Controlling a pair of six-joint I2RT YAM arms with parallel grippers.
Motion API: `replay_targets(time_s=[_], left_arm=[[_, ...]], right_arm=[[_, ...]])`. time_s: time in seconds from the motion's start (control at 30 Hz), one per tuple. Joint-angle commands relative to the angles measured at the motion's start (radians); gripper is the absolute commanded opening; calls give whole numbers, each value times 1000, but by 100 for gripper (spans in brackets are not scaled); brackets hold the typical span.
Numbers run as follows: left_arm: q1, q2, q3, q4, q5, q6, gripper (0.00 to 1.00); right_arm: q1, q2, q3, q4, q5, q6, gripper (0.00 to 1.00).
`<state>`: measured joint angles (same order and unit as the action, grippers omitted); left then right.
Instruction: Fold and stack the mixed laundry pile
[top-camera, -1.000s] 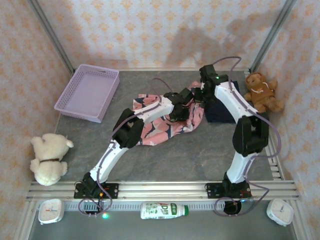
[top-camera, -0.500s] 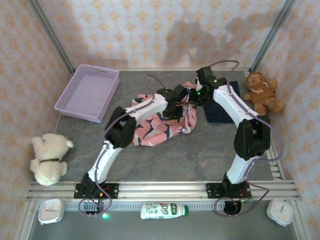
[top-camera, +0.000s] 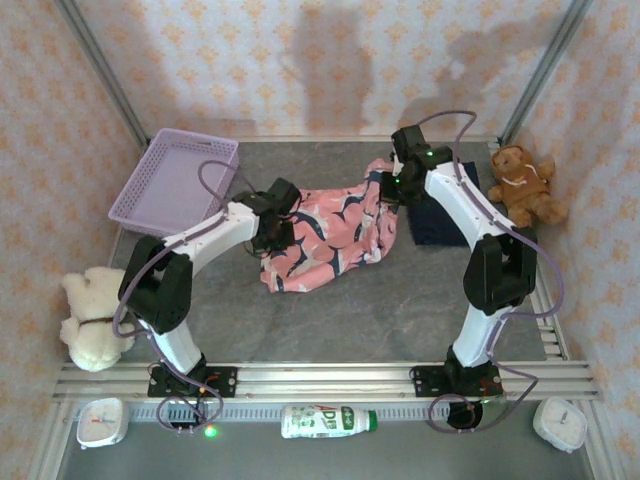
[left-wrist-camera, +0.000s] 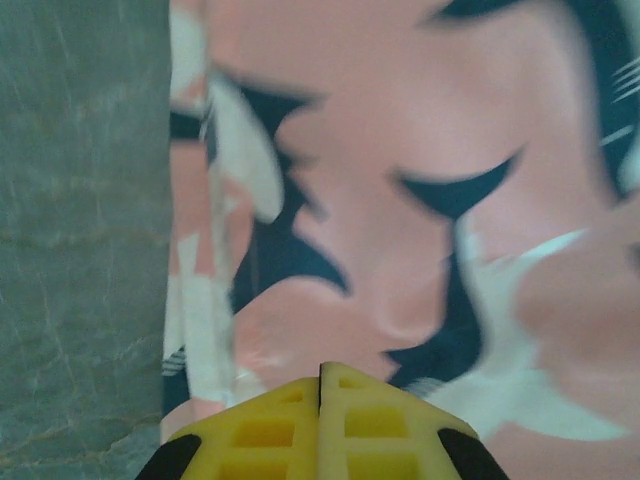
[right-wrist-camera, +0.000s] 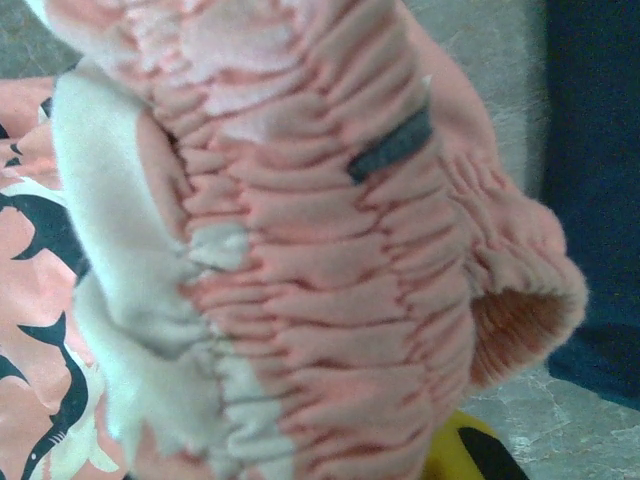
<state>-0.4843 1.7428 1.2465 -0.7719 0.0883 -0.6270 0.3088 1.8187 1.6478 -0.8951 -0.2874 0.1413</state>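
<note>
Bottle (top-camera: 328, 420) label lettering illegible.

In the left wrist view the shark-print garment (left-wrist-camera: 420, 200) is blurred, its print edges smeared, and it is cut off at the top, right and bottom. The bottom edge crops the left gripper (left-wrist-camera: 320, 372). In the right wrist view the bunched waistband covers the right gripper's fingers (right-wrist-camera: 455, 455), leaving a yellow sliver at the bottom edge. There the navy garment (right-wrist-camera: 600, 150) is cropped at the right edge; overhead the right arm (top-camera: 460, 205) hides part of it. The label on the bottle (top-camera: 325, 420) is too small to read.

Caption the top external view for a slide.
Left gripper and right gripper at opposite ends of shark-print garment, beside navy garment.
</note>
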Motion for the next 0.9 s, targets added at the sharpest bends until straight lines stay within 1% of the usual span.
replay_targets(time_s=[0.0,0.1,0.17,0.37,0.47,0.63,0.7,0.73,0.77,0.83,0.87], left_arm=[[-5,20,-53,92,-27,8,0],[-4,58,-75,104,-21,0,0],[-4,71,-87,112,-19,3,0],[-4,93,-111,133,0,3,0],[-5,100,-125,147,7,-5,0],[-5,98,-144,161,18,-14,0],[-6,95,-151,168,22,-17,0],[-7,93,-154,169,24,-18,0],[-7,94,-155,168,22,-19,0],[-7,86,-156,163,14,-22,0],[-7,79,-158,160,10,-22,0]], right_arm=[[37,22,39,-34,52,4,0],[67,46,54,-49,87,16,0],[90,52,59,-44,79,34,0],[183,72,58,39,-41,143,0],[233,100,62,81,-72,194,0],[302,190,134,113,-95,268,0],[319,226,164,131,-133,290,0],[327,242,180,139,-154,296,2],[332,260,197,134,-164,301,7],[334,287,225,118,-181,315,27],[335,288,227,122,-199,314,34]])
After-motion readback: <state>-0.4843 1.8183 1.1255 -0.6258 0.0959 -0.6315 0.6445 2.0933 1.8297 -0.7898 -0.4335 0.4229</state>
